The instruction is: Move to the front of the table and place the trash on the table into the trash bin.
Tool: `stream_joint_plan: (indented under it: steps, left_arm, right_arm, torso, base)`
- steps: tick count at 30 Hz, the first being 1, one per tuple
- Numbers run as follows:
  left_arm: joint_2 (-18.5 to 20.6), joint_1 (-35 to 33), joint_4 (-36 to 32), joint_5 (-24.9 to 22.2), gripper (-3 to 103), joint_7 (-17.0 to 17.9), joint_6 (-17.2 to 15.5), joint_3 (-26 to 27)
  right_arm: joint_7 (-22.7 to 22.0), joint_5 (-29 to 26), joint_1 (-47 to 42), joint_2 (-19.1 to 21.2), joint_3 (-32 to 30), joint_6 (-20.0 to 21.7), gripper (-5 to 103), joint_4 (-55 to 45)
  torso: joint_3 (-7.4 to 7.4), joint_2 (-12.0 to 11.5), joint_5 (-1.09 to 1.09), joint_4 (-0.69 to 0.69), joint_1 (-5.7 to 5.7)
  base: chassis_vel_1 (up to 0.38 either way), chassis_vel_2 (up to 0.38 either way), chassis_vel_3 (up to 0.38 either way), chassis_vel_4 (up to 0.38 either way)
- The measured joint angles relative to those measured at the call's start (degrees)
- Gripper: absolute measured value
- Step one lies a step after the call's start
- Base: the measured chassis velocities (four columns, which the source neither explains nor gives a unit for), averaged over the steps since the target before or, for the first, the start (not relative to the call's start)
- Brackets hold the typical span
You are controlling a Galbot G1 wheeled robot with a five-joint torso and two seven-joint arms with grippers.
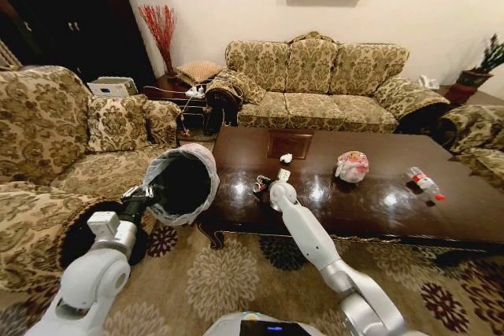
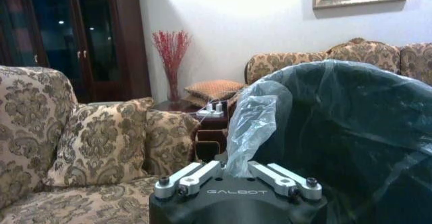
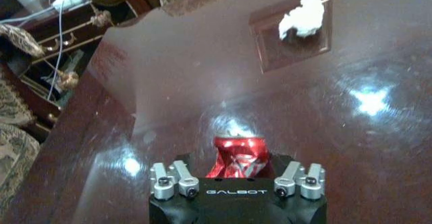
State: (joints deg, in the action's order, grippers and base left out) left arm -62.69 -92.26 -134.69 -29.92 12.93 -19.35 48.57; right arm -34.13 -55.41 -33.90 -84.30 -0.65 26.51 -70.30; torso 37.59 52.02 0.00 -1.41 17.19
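We count four pieces of trash on the table (image 1: 370, 202). One, the red-and-black can (image 3: 238, 157), sits between the open fingers of the right gripper (image 1: 265, 186) near the table's front-left part. Past that gripper lies one white paper ball (image 1: 286, 158); off to its right, one pink-white bag bundle (image 1: 351, 167), and farther right one clear red-capped bottle (image 1: 424, 182) lying on its side. The left gripper (image 1: 144, 193) is closed on the liner of the single trash bin (image 1: 183, 185) — held tilted just beside the table's left end.

Red can (image 3: 238, 155); dark glossy table (image 3: 202, 82)
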Motion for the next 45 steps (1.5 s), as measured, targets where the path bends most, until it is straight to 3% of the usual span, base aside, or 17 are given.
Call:
stream_joint_plan:
  steps: [8,15,21,24,25,28,29,32,33,35,36,39,43,45]
  left_arm:
    - [-0.3,0.1,-0.4,-0.1,1,-0.1,0.0,-0.2]
    - [-0.2,-0.2,-0.9,-0.1,1,-0.1,0.1,0.0]
    - [0.0,-0.2,-1.3,-0.2,1,-0.1,0.1,-0.1]
    - [2.3,0.4,-1.3,-2.2,1,-0.1,-1.0,-0.4]
    - [2.3,0.4,-1.3,-2.2,1,-0.1,-1.0,-0.4]
    - [8.1,3.7,-0.2,-5.7,1,0.6,-3.2,-2.9]
    - [8.1,3.7,-0.2,-5.7,1,0.6,-3.2,-2.9]
    - [15.2,8.2,2.8,-10.6,1,1.1,-4.8,-6.8]
    - [15.2,8.2,2.8,-10.6,1,1.1,-4.8,-6.8]
    - [19.4,11.7,5.4,-14.2,1,1.1,-6.3,-9.3]
    - [19.4,11.7,5.4,-14.2,1,1.1,-6.3,-9.3]
    - [26.1,17.2,9.1,-21.5,1,0.4,-10.0,-12.1]
    - [29.6,19.3,10.8,-25.1,1,-0.6,-12.3,-12.6]
    - [32.3,20.0,11.6,-28.2,1,-1.2,-13.4,-12.5]
  right_arm:
    - [0.5,1.2,0.2,-1.1,-0.3,0.0,39,2.1]
    - [0.7,1.6,-0.7,-0.4,-0.3,-0.2,20,1.0]
    - [-0.2,2.9,-1.3,1.7,0.1,-1.0,14,-2.5]
    - [-1.6,2.3,-0.8,7.9,1.8,-1.9,14,-11.8]
    - [-1.6,2.3,-0.8,7.9,1.8,-1.9,14,-11.8]
    - [-0.5,-1.2,1.1,17.5,3.5,-2.0,14,-24.6]
    - [-0.5,-1.2,1.1,17.5,3.5,-2.0,14,-24.6]
    - [5.3,-4.0,3.1,26.3,3.8,-2.0,14,-35.1]
    - [5.3,-4.0,3.1,26.3,3.8,-2.0,14,-35.1]
    - [8.9,-7.2,4.6,30.2,3.6,-2.3,14,-40.5]
    - [8.9,-7.2,4.6,30.2,3.6,-2.3,14,-40.5]
    - [15.6,-10.2,6.9,32.6,5.6,-4.5,14,-46.4]
    - [19.3,-11.4,9.2,32.3,8.2,-5.0,14,-48.5]
    - [21.4,-13.3,12.8,30.9,12.3,-5.2,14,-49.7]
  torso:
    - [-0.02,0.0,0.01,0.00,0.00]
    - [-0.02,0.0,0.01,0.00,-0.01]
    - [0.00,0.0,0.01,0.00,-0.01]
    - [0.00,-0.1,0.04,-0.01,-0.01]
    - [0.00,-0.1,0.04,-0.01,-0.01]
    - [-0.02,0.0,0.00,0.03,-0.01]
    - [-0.02,0.0,0.00,0.03,-0.01]
    - [-0.01,0.0,0.02,0.03,-0.01]
    - [-0.01,0.0,0.02,0.03,-0.01]
    - [-0.01,0.0,-0.03,0.03,0.00]
    - [-0.01,0.0,-0.03,0.03,0.00]
    - [-0.02,0.0,-0.01,0.02,-0.01]
    - [-0.02,0.0,0.00,0.02,0.00]
    - [-0.02,0.0,-0.01,0.00,0.00]
  base:
    - [0.000,0.000,0.000,0.000]
    - [0.000,0.000,0.000,0.000]
    - [0.000,0.000,0.000,0.000]
    - [0.000,0.000,0.000,0.000]
    - [0.000,0.000,0.000,0.000]
    - [0.000,0.000,0.000,0.000]
    - [0.000,0.000,0.000,0.000]
    - [0.000,0.000,0.000,0.000]
    - [0.000,0.000,0.000,0.000]
    - [0.000,0.000,0.000,0.000]
    - [0.000,0.000,0.000,0.000]
    - [0.000,0.000,0.000,0.000]
    - [0.000,0.000,0.000,0.000]
    - [0.000,0.000,0.000,0.000]
